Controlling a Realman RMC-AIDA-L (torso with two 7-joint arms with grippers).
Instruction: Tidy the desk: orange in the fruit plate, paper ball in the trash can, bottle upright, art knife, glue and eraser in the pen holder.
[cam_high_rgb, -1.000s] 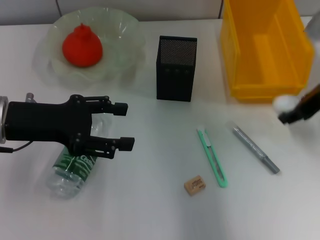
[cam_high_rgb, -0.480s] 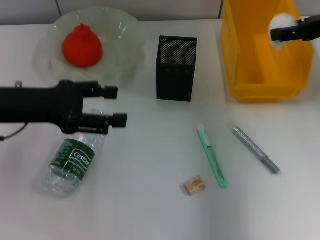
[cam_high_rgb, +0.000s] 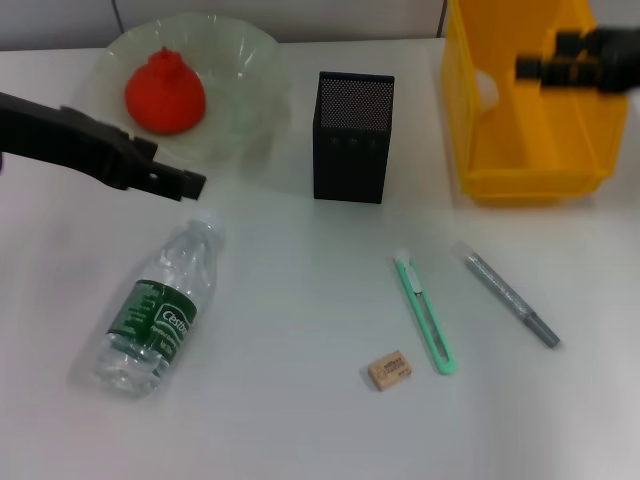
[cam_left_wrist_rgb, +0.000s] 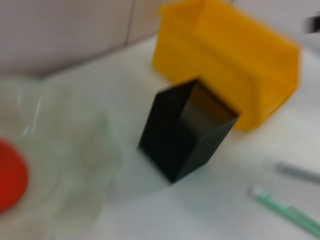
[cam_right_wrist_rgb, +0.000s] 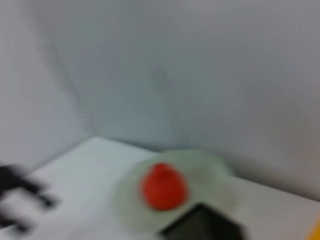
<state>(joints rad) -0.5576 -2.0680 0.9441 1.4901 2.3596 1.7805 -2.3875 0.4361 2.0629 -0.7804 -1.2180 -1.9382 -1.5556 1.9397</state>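
Bottle (cam_high_rgb: 157, 309) lies on the desk (cam_high_rgb: 290, 400), cap toward the fruit plate (cam_high_rgb: 240, 100); left gripper (cam_high_rgb: 180, 181) empty, fingers apart; right gripper (cam_high_rgb: 527, 68) unclear.

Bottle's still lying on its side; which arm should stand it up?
Left, probably. The left gripper hangs just beyond the bottle, near its cap; the right gripper is across the desk above the trash can.

The orange (cam_high_rgb: 164, 92) sits inside the pale green fruit plate (cam_high_rgb: 250, 60) at the far left of the white tabletop (cam_high_rgb: 300, 400). The paper ball (cam_high_rgb: 485, 88) lies in the yellow trash can (cam_high_rgb: 530, 150). The bottle (cam_high_rgb: 160, 310) lies on its side. The art knife (cam_high_rgb: 427, 315), glue (cam_high_rgb: 510, 297) and eraser (cam_high_rgb: 389, 370) lie flat in front of the upright black mesh pen holder (cam_high_rgb: 352, 140).
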